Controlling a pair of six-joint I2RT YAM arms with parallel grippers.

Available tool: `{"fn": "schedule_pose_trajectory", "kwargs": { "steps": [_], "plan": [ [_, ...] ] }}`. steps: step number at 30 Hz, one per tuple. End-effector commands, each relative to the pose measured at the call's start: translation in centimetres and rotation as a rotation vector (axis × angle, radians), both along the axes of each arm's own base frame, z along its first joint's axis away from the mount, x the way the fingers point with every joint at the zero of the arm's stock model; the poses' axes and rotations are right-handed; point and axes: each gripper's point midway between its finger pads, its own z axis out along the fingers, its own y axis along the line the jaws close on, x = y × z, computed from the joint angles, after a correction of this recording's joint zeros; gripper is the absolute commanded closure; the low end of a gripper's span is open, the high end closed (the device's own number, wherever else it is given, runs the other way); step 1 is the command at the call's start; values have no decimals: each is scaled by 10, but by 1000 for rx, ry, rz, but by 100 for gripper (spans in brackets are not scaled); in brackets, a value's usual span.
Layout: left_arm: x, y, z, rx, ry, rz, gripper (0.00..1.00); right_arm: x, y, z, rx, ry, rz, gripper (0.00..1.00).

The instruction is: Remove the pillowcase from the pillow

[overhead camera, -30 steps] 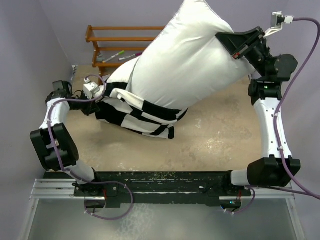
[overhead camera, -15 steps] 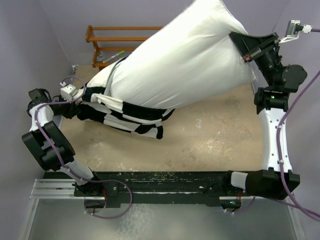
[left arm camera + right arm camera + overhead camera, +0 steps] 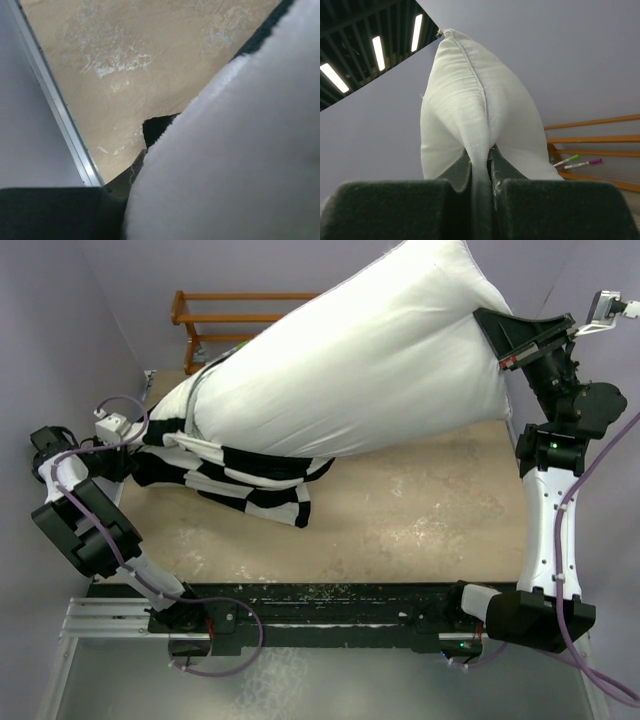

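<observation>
Right pincer [image 3: 488,328] is clamping shut on the seamed edge of the big plump plain white pillow [image 3: 350,370], its two dark fingers [image 3: 455,172] pressing the seam between them in the right wrist view [image 3: 480,162]. It is holding that end high over the far right corner of the tan worktop [image 3: 420,510], so the pillow is slanting down toward the far left corner. The fleecy black-and-white checkered pillowcase [image 3: 250,475] is wrapping only the pillow's lower end and is lying bunched on the worktop near the left edge. The left pincer [image 3: 135,452] is sitting at the pillowcase's left end; white fleece [image 3: 240,160] is covering the right part of its wrist view, so its grip cannot be told. A wooden rack [image 3: 230,305] is standing along the far edge.
</observation>
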Motion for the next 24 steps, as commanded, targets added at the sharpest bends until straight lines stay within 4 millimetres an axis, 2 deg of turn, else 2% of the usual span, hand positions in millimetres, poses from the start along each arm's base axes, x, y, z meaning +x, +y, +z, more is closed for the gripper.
{"fn": "schedule_pose_trajectory", "kwargs": {
  "steps": [1, 9, 14, 17, 24],
  "plan": [
    [-38, 151, -10, 378, 83, 357, 100, -91, -81, 129, 311, -504, -360, 100],
    [-44, 147, -18, 391, 77, 360, 100, -92, -84, 135, 347, -499, -349, 100],
    [-57, 157, -39, 473, 106, 366, 100, -94, -97, 139, 467, -512, -307, 100],
    [-69, 159, -56, 451, 149, 367, 100, -100, -101, 146, 528, -553, -248, 100],
    [-77, 150, -64, 421, 153, 337, 100, -113, -107, 153, 571, -590, -253, 100]
  ]
}}
